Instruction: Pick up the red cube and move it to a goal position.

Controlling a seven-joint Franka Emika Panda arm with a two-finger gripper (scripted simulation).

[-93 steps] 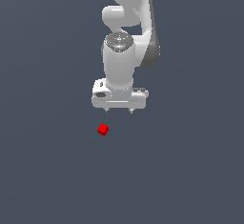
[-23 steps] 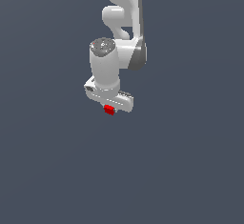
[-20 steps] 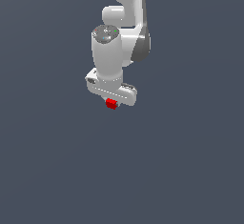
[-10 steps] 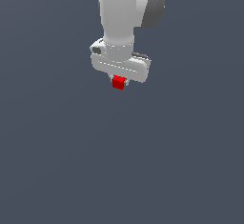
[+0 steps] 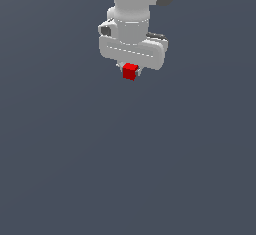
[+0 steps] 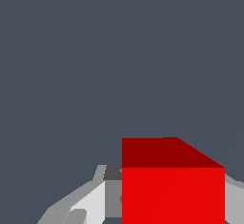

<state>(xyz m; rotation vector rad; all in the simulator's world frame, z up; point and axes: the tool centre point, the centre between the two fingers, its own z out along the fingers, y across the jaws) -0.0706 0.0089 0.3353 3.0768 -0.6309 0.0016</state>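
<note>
My wrist view shows the red cube (image 6: 172, 189) pressed between my pale fingers (image 6: 93, 204). Only the exterior view shows my white arm (image 5: 132, 9) reaching straight down from above, my gripper (image 5: 130, 72) clamped on the cube, which hangs clear above the plain grey floor (image 5: 125, 169). I can see no writing anywhere.

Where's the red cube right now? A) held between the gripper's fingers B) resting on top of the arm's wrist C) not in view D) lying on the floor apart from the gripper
A: in the exterior view the red cube sits directly under the white gripper, and the wrist view shows it filling the space between the fingers.
</note>
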